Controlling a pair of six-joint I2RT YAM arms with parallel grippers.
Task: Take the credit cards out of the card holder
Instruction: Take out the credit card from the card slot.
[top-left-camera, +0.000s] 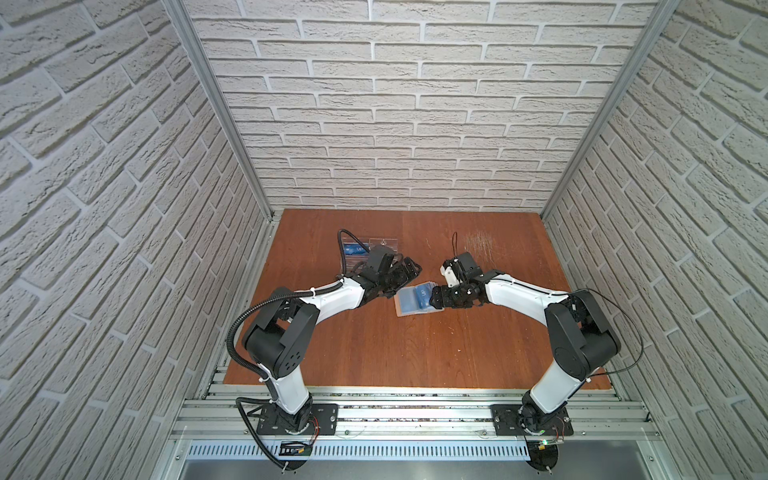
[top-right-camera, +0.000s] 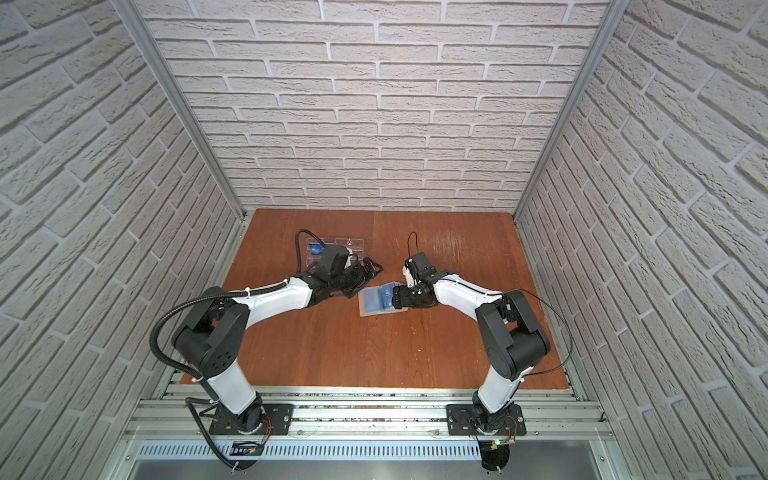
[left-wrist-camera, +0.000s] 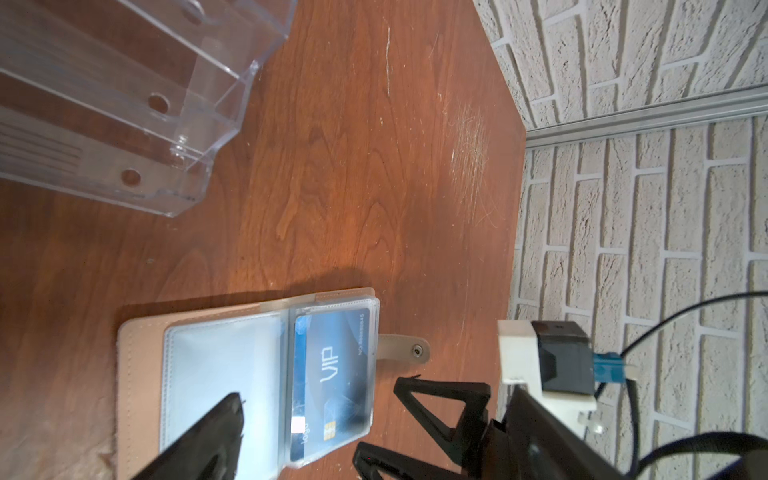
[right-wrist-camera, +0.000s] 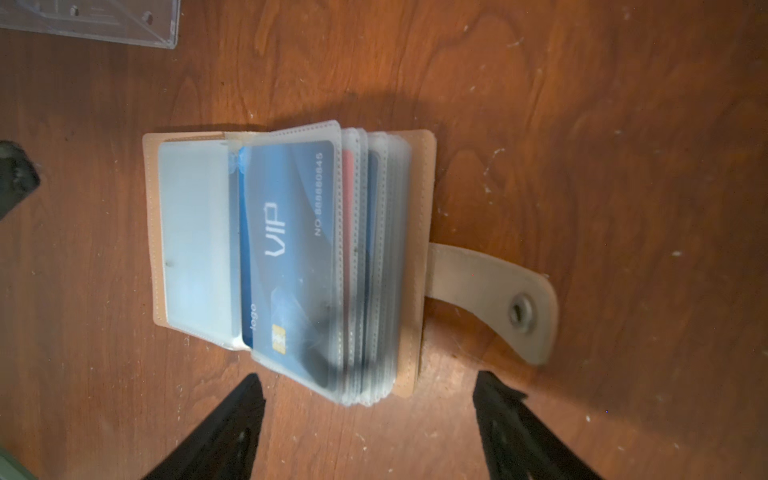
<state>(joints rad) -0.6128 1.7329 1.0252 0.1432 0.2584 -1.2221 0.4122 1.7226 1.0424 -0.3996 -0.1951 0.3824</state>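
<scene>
One blue card down, parked in the clear acrylic rack just beside the left gripper, jaws spread, holding nothing. Leaves a VIP card sleeved in the open card holder just ahead of the right gripper, jaws apart and empty, likely more underneath.

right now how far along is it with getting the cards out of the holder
Done: the card holder lies open, snap strap undone, and one blue card seems to sit in the clear rack. In hand: nothing gripped; the right end effector is open at the holder's edge, the left end effector open alongside. To do: the VIP card is in the top sleeve, with more stacked under it.
</scene>
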